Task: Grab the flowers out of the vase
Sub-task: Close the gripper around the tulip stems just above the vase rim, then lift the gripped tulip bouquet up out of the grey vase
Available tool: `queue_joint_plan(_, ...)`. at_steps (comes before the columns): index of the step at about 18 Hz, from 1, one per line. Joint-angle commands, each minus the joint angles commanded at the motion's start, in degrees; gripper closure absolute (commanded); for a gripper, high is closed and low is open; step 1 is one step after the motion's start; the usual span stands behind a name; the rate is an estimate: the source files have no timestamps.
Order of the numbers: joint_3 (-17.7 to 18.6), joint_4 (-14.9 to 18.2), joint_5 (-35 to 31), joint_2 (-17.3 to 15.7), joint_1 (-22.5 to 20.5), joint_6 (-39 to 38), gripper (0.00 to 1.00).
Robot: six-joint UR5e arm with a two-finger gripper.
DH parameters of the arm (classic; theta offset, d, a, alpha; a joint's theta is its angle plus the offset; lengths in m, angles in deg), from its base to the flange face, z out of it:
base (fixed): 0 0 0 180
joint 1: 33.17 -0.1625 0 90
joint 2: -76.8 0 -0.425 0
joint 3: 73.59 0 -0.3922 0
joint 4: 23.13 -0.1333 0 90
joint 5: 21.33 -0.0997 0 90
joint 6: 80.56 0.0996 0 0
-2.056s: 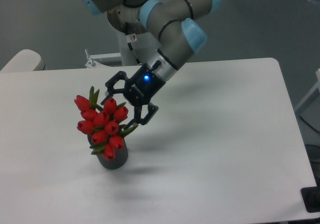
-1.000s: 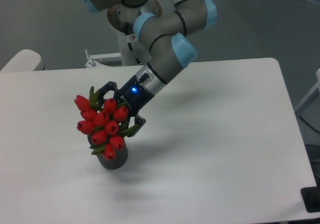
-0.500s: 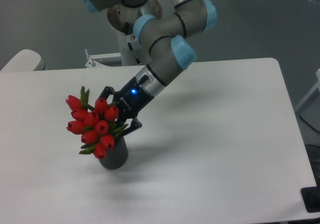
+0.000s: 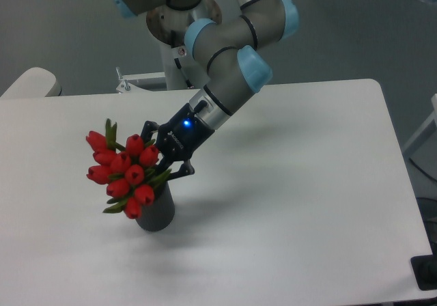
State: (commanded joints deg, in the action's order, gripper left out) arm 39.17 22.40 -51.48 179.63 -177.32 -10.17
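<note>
The jaws of the gripper (image 4: 162, 157) are clamped on the flowers (image 4: 123, 171), gripping the bunch from its right side, low among the leaves just under the red buds. Both dark fingers show at the right side of the bunch, one higher than the other, with the rightmost buds sitting between them. A blue light glows on the gripper body behind the jaws.

The flowers lean up and to the left, so that the buds hang out past the left side of the vase (image 4: 156, 211). The lowest bud and a green leaf overlap the vase's rim; the stems are hidden, so whether they are still inside the hole cannot be told. The vase stands upright on the counter (image 4: 293, 203), in the left half, closer to the front edge than to the back edge, throwing a soft shadow to its right.

The arm (image 4: 232, 67) slants down from the back edge toward the vase, grey with light blue joint caps, its base standing behind the counter.
</note>
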Motion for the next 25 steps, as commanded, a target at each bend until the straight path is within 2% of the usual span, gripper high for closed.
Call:
queue_joint_plan(6,0.0,0.0,0.0,-0.2,0.2,0.0,0.87)
queue_joint_plan(12,-0.1,0.0,0.0,-0.3,-0.2,0.0,0.88)
queue_joint_plan(15,-1.4,0.1,1.3,-0.4,-0.5,-1.2,0.88)
queue_joint_plan(25,-2.5,0.1,5.4,-4.2,-3.3,-7.1,0.88)
